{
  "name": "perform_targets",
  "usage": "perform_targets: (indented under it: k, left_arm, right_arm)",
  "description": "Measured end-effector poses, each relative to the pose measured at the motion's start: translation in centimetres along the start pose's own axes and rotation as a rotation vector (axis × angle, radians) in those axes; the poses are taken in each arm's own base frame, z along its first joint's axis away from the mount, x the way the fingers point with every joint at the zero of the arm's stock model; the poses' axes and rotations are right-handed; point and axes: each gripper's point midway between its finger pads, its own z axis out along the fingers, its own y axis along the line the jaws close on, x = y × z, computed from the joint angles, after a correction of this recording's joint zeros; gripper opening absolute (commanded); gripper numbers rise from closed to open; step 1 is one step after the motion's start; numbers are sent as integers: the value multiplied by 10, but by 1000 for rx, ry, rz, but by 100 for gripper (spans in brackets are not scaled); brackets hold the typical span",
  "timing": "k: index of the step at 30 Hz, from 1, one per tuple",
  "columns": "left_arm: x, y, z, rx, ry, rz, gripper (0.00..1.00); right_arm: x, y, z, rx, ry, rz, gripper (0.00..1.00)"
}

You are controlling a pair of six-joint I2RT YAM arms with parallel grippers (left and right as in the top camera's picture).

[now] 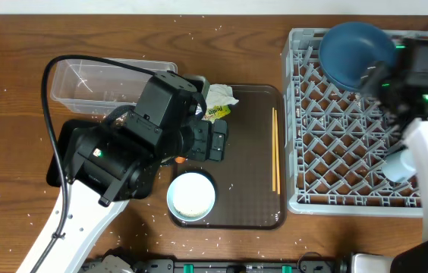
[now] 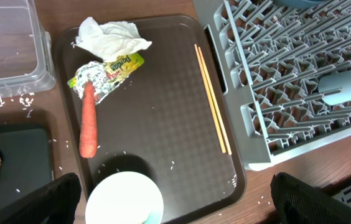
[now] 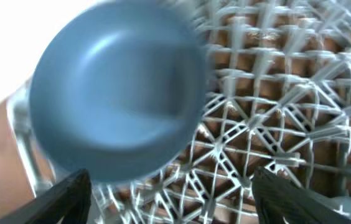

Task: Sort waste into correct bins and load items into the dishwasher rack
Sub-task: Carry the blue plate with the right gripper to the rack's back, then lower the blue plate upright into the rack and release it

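Jaws spread wide on both arms, nothing held. Your right gripper (image 3: 169, 177) hangs over the blue plate (image 3: 116, 93) in the rack (image 3: 275, 93), far-right corner. Your left gripper (image 2: 175, 193) hovers above the brown tray (image 2: 175, 112), mid-table. On it the carrot (image 2: 88, 121) lies with its long axis far edge to near edge, far end touching the wrapper (image 2: 110, 71). I'd straddle its middle and pinch across the width.

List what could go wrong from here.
The large round blue plate sits at a corner of the grey plastic lattice rack, with the right gripper open: it could tip out. The orange carrot piece lies partly on the yellow-green wrapper, so grabbing one may drag the other along.
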Motion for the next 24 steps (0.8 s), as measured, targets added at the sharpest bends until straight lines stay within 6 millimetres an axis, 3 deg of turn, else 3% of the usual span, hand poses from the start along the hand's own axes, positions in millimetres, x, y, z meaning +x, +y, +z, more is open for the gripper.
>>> perform_targets:
  k: [3, 5, 10, 15, 18, 22, 24]
  left_arm:
    - [0, 0, 0, 1, -2, 0, 98]
    - [-2, -1, 0, 3, -8, 1, 98]
    - [-4, -1, 0, 6, -15, 1, 98]
    - [-3, -1, 0, 5, -13, 1, 98]
    - [-2, -1, 0, 3, -7, 1, 98]
    - [1, 0, 0, -2, 4, 0, 98]
    - [1, 0, 0, -2, 5, 0, 98]
  right_arm:
    - [-17, -25, 5, 12, -18, 167, 72]
    - [-18, -32, 12, 20, -7, 220, 72]
    - [2, -36, 46, 46, 86, 264, 71]
    - [15, -38, 83, 62, 131, 283, 61]
    - [15, -33, 95, 36, 134, 287, 48]
    - [19, -29, 101, 14, 152, 283, 4]
    - [18, -30, 101, 16, 147, 268, 1]
